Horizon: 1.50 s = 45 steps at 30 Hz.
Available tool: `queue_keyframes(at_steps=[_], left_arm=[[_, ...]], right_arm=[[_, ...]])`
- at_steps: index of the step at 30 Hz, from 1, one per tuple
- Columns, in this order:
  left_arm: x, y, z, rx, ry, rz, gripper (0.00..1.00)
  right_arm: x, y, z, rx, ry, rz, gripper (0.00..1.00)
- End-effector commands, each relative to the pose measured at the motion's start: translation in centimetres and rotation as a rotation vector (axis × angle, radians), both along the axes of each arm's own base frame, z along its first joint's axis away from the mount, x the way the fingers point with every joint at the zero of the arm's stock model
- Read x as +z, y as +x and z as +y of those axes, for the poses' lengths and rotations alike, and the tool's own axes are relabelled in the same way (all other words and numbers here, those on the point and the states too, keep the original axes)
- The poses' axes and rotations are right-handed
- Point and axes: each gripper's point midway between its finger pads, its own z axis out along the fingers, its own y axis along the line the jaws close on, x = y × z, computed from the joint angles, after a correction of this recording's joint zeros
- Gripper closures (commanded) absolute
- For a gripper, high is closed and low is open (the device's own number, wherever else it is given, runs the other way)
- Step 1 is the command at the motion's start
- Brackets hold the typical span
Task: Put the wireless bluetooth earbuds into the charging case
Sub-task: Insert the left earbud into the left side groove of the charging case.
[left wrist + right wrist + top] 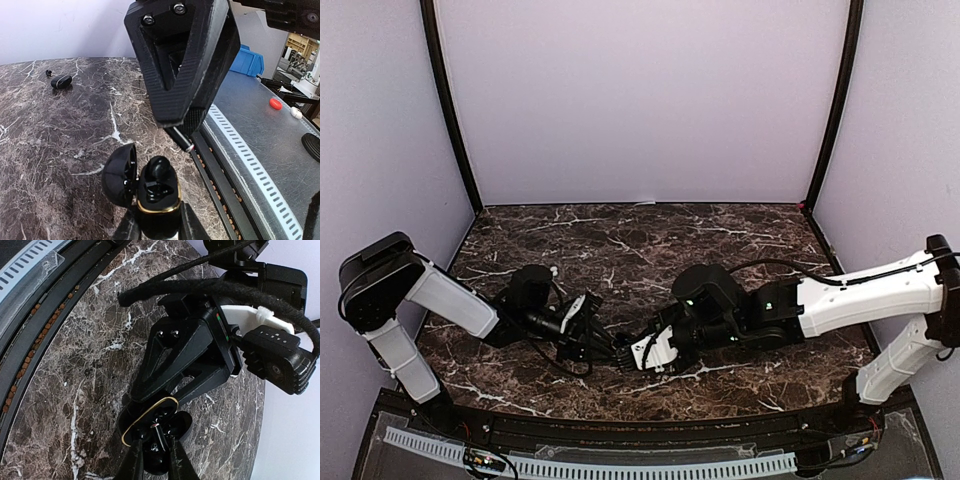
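My left gripper (157,220) is shut on a black charging case (158,200) with a gold rim and holds it upright, its lid (120,175) swung open to the left. One black earbud (159,167) sits in the case. My right gripper (154,460) is shut on another black earbud (161,436), whose silver-tipped stem (181,140) hangs just above and to the right of the case. In the right wrist view that bud is right over the gold-rimmed case opening (150,415). In the top view the left gripper (603,345) and the right gripper (632,355) meet near the table's front middle.
A second, closed black case (61,81) lies far off on the marble table, with a tiny black bud (48,73) beside it. The table's front edge and slotted rail (250,165) run close to the right of the held case. A blue bin (247,60) stands beyond the edge.
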Motion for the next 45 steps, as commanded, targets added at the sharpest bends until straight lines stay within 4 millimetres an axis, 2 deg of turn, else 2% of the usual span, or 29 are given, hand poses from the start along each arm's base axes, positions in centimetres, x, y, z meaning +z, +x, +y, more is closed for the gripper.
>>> queue_keyframes(at_steps=[1,15,23,24,30,39,41,45], left_arm=[[0.1,-0.2,-0.3,-0.018,0.001,-0.021,1.0],[-0.4,-0.4,-0.6,-0.015,0.027,-0.051,1.0],[-0.6,-0.2,-0.7,-0.007,0.045,-0.044,1.0],[-0.6,-0.2,-0.8,-0.008,0.043,-0.045,1.0],[-0.7,-0.2,-0.9,-0.007,0.049,-0.036,1.0],[-0.7,-0.2,-0.9,-0.008,0.052,-0.035,1.0],[-0.7,-0.2,-0.9,-0.005,0.056,-0.031,1.0],[-0.7,-0.1,-1.1,-0.006,0.058,-0.005,1.0]], right_arm=[[0.2,0.4,0.4,-0.014,-0.034,-0.033,1.0],[-1.1,0.8,1.0,-0.043,-0.103,-0.086,1.0],[-0.9,1.1,1.4,-0.054,-0.116,-0.103,1.0],[-1.8,1.1,1.5,-0.054,-0.14,-0.101,1.0],[-2.4,1.3,1.9,-0.06,-0.167,-0.116,1.0],[-3.9,1.9,1.5,-0.089,-0.23,-0.146,1.0],[-2.8,2.1,2.2,-0.093,-0.209,-0.16,1.0],[-2.9,1.9,2.3,-0.082,-0.222,-0.199,1.0]])
